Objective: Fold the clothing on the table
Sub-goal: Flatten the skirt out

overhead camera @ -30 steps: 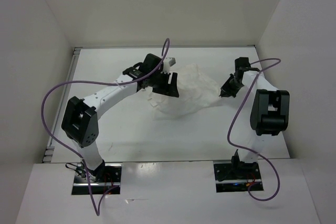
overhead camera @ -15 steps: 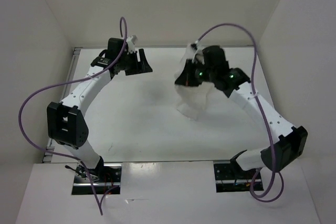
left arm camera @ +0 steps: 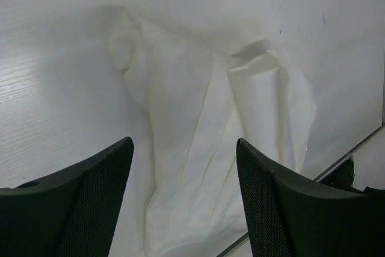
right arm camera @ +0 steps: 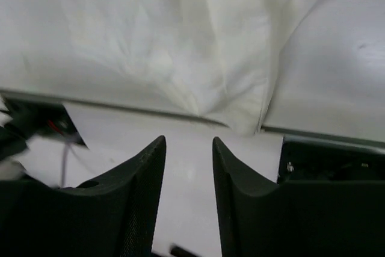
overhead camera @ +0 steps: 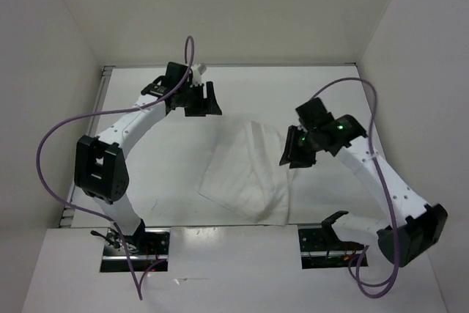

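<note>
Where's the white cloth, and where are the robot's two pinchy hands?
clothing (overhead camera: pixel 245 170): top view, middle of the spread white fabric.
left gripper (overhead camera: pixel 204 102): top view, between its black fingertips.
right gripper (overhead camera: pixel 292 159): top view, between its black fingertips.

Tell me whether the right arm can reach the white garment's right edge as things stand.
Probably yes. The right hand hangs open close by that edge of the garment, and nothing lies between them.

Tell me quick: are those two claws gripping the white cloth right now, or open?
Left gripper: open, holding nothing.
Right gripper: open, not gripping the clothing.
</note>
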`<state>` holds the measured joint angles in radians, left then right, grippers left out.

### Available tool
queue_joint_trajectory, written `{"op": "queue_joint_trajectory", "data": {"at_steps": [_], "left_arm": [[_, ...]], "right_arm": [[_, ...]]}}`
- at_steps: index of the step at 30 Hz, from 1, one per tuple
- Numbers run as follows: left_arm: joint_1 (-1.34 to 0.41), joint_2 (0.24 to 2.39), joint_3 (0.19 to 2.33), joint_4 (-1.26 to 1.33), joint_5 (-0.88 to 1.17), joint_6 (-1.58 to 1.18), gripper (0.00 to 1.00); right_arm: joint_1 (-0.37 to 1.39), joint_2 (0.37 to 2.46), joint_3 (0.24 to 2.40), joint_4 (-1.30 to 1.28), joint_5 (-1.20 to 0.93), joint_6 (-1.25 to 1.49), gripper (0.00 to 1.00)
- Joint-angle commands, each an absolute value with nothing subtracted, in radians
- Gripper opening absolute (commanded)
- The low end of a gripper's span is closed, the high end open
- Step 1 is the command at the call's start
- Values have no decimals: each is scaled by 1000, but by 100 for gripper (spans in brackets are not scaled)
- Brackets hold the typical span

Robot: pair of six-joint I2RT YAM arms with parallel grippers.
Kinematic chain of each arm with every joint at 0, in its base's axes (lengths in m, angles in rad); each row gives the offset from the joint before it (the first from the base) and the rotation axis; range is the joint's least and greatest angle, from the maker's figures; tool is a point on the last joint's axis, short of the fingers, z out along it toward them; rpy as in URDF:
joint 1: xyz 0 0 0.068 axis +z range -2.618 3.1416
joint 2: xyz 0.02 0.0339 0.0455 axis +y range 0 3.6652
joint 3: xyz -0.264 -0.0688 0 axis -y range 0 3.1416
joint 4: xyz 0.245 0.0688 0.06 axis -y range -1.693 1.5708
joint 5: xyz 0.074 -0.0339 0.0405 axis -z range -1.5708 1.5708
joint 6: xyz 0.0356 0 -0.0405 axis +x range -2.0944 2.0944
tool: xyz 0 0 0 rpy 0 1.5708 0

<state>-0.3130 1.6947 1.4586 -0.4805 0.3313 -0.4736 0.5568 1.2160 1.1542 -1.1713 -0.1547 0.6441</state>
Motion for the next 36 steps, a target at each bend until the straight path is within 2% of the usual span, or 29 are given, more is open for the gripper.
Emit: {"op": "queue_joint_trajectory", "data": {"at_steps": [1, 6, 11, 15, 21, 22, 24, 25, 26, 31, 36], "left_arm": [[-365, 1753, 1497, -522, 360, -440, 75], [-408, 1738, 1353, -540, 383, -419, 72], [-431, 1681, 1227, -549, 321, -440, 71], [-440, 1701, 1173, -505, 298, -472, 69], [-449, 1778, 1163, -379, 418, -492, 69], [-449, 1792, 1163, -362, 419, -492, 61], [-449, 1850, 1181, -353, 419, -502, 36], [-449, 1868, 1196, -353, 399, -502, 20], [-449, 1887, 1230, -344, 382, -515, 0], [-387, 1919, 1334, -330, 315, -569, 0], [-333, 1928, 1469, -402, 121, -594, 0]], "right_arm": [[425, 1128, 1209, -1201, -84, 686, 43], [313, 1114, 1083, -1080, -166, 673, 43], [313, 1274, 1000, -927, -262, 654, 43], [313, 1441, 1000, -827, -301, 632, 43], [313, 1620, 1092, -793, -253, 612, 44], [313, 1632, 1112, -793, -253, 612, 44], [304, 1654, 1121, -793, -244, 603, 44], [304, 1681, 1138, -793, -244, 603, 44], [304, 1695, 1159, -793, -244, 591, 44], [293, 1848, 1282, -793, -175, 566, 44], [241, 1945, 1455, -739, -42, 557, 44]]}}
